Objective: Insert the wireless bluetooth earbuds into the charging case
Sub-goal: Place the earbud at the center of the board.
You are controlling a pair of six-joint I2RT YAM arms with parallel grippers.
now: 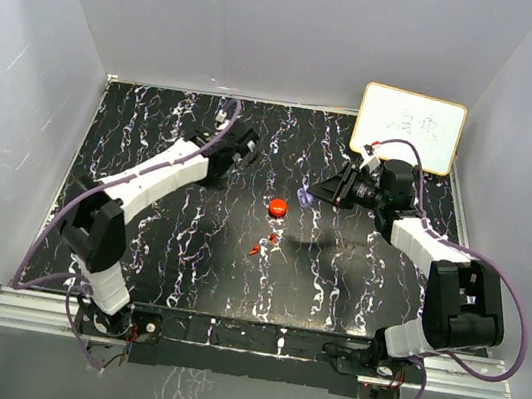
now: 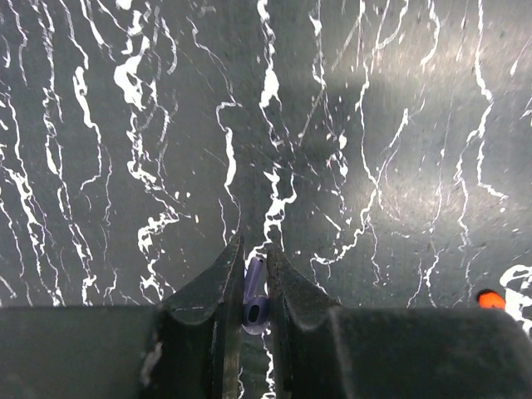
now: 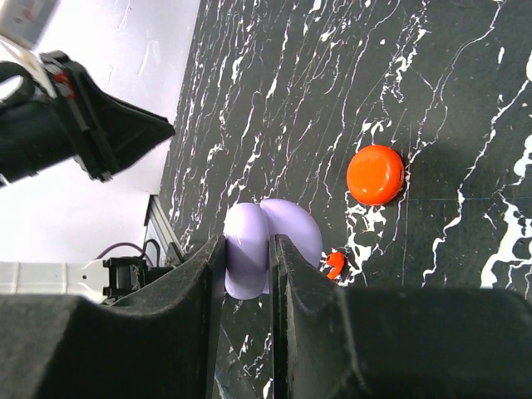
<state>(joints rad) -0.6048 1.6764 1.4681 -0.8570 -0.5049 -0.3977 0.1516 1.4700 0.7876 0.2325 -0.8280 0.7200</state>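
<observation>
My left gripper is clenched on a lavender earbud. In the left wrist view the bud sits low in the frame, pinched between the two dark fingers, its stem pointing up toward their tips. Beyond the tips I see only the black, white-veined table, with a small red-orange bit at the lower right edge that I cannot identify.

My right gripper is grasping the lavender case. Two rounded lobes of it bulge out from between the fingers at lower centre of the right wrist view, clear of the table. To the right of it and higher in that frame the red case lies flat on the table. A red earbud lies just beside the lavender lobes at their lower right.

From the top camera, the red case sits near the middle of the table, below and between the two grippers, which are well apart. A second red earbud lies a little below it, near the first. A whiteboard leans at the upper right.
</observation>
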